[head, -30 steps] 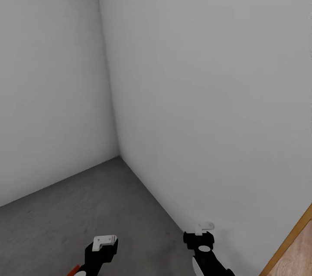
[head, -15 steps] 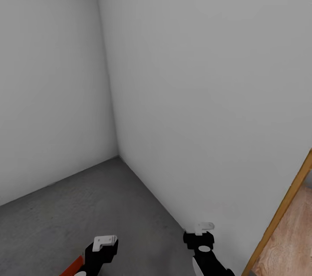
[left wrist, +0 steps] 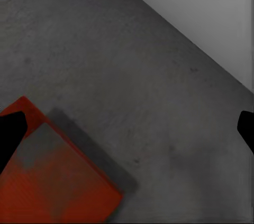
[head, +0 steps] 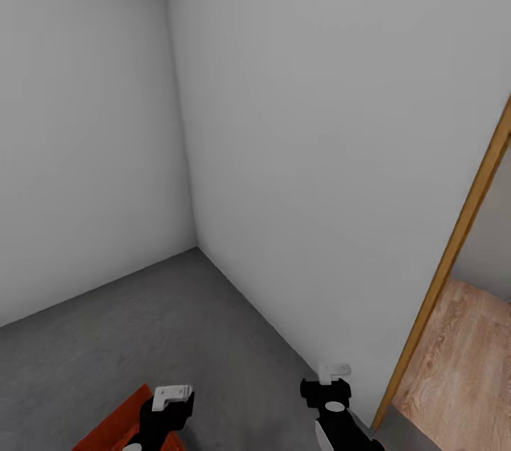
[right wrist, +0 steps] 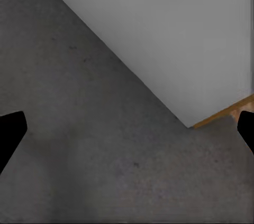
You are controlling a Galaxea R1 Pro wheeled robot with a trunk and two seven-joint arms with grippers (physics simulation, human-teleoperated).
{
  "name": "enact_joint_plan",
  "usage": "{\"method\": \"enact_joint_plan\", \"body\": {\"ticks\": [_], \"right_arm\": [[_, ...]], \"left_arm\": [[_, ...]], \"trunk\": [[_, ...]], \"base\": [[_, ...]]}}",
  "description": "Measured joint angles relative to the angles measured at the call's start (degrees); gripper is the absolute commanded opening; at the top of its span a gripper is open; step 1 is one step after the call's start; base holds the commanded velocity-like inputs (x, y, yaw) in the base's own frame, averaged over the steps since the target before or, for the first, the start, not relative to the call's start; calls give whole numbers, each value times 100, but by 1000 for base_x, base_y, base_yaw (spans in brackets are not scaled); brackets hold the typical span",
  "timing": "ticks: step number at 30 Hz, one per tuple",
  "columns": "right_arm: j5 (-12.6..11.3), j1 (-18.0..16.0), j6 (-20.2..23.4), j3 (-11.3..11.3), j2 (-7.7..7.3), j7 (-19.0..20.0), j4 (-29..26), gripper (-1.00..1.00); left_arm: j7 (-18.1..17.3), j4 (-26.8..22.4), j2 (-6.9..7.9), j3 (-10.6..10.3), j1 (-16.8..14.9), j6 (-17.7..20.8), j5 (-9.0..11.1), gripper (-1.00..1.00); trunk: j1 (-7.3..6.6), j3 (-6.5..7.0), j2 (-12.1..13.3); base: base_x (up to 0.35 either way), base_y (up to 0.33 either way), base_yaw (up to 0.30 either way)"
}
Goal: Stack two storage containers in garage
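Storage container (left wrist: 50, 182) lies on concrete floor (left wrist: 132, 65) — below left gripper (left wrist: 127, 129), spread empty.

White walls (head: 319, 118), wooden door frame (head: 454, 252)

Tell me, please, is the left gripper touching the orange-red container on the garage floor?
Apart. In the left wrist view the left gripper hangs open above the container, whose shadow falls on the concrete floor beside it; nothing sits between the fingertips.

Floor (head: 177, 323) rough matt concrete; container (left wrist: 53, 182) smooth orange-red; walls (head: 319, 118) smooth matt.
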Motion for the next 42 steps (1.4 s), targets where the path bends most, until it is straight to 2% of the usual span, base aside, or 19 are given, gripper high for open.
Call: {"method": "enact_joint_plan", "body": {"ticks": [18, 26, 42], "right_arm": [[7, 0, 0, 2, 1, 7, 10, 100], [3, 1, 7, 10, 8, 8, 40, 100], [3, 1, 9, 12, 9, 12, 53, 100]], "left_arm": [[-1, 0, -5, -9, 0, 24, -6, 100], [10, 2, -6, -9, -1, -18, -2, 100], [-6, -4, -7, -2, -3, -27, -1, 100]], "trunk": [[0, 0, 0], [-3, 20, -1], [-4, 94, -1]], "base": [[-338, 0, 0], [-74, 0, -138], [-5, 0, -248]]}}
